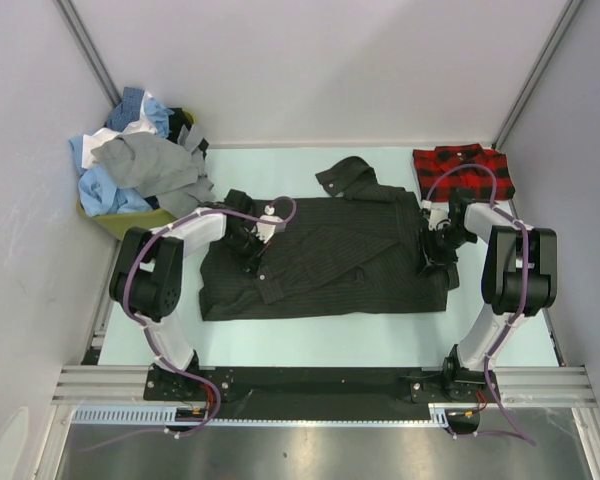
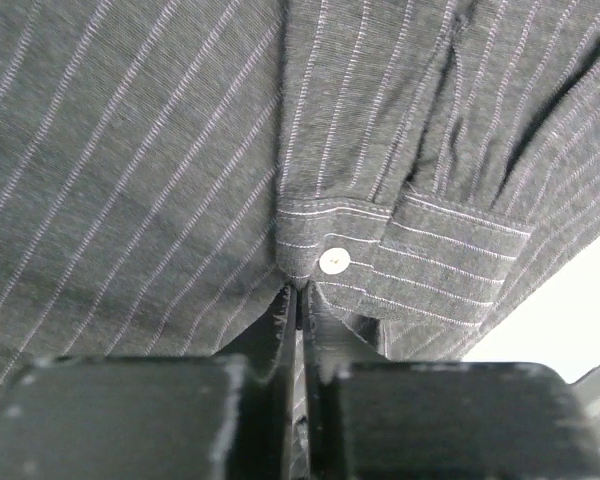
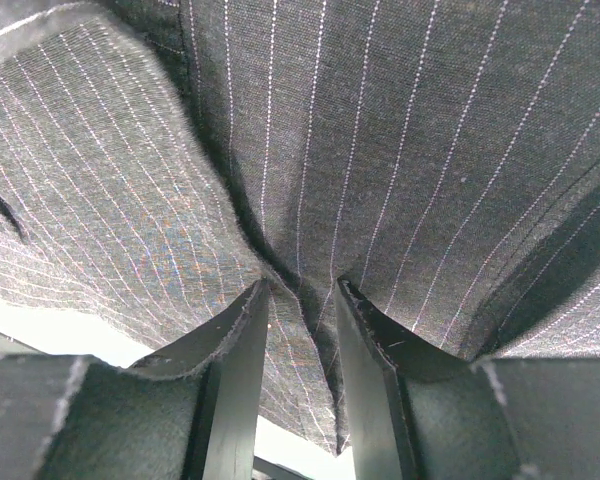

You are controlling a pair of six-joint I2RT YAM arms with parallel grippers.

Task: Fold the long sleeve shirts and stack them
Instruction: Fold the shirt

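While the left gripper pinches the charcoal pinstriped shirt [image 1: 330, 262], the other laundry sits in its bin.
At the far left corner a yellow-green bin [image 1: 130, 224] holds a loose heap of blue, white and grey shirts [image 1: 130, 165] piled above its rim. A folded red-and-black plaid shirt [image 1: 463, 170] lies at the far right of the table [image 1: 330, 335], and the charcoal shirt is spread across the middle. The left arm bends inward, the left gripper [image 1: 255, 248] low on the cloth with its fingers pressed together beside a buttoned cuff [image 2: 420, 255]. The right gripper [image 1: 435, 255] at the shirt's right edge rests part open on the cloth.
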